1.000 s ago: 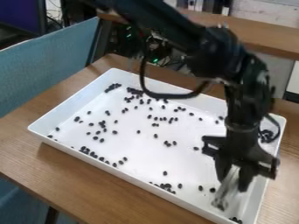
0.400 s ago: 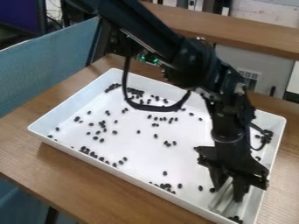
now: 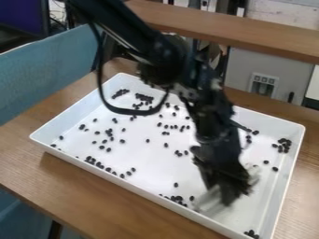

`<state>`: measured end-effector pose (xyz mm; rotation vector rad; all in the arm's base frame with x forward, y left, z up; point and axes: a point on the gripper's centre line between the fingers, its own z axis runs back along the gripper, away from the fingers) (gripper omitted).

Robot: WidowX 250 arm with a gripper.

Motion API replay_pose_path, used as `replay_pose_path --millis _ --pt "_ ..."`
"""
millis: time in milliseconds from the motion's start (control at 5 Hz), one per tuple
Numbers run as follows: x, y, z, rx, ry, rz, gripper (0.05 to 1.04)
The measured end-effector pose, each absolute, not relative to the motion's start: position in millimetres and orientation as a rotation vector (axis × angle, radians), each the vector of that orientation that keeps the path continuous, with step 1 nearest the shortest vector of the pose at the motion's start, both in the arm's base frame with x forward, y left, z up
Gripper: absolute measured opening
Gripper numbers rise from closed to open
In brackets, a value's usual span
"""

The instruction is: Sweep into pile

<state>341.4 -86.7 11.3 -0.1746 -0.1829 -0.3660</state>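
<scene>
Lower right: black two-finger gripper (image 3: 220, 193), clamped on clear plastic blade (image 3: 211, 201). Centre: white rectangular tray (image 3: 152, 172), small black oval beans (image 3: 284, 145) strewn across. Risk: a hasty stroke could scatter them.

Bright, diffuse light falls on the tray (image 3: 149, 163), softly shadowing the table (image 3: 25, 158).

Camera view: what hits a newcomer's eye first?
The black arm, slanting down from the top edge, its gripper low over the near right part of the white tray. Then the dark bits scattered across the tray floor, with clumps near the far left corner and along the right side.
</scene>
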Motion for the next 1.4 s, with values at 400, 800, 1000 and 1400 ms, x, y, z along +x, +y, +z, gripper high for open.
replay_pose_path --millis 400,800,1000,1400 --pt "333.5 -3.6 10.0 -0.181 -0.119 -0.484 0.381" --pt "334.7 90.8 12.6 -0.094 -0.118 -0.537 0.381" --pt "334.0 129.0 14.3 -0.08 -0.101 -0.548 0.381" --pt "340.5 144.3 29.6 -0.088 -0.139 -0.536 0.381"
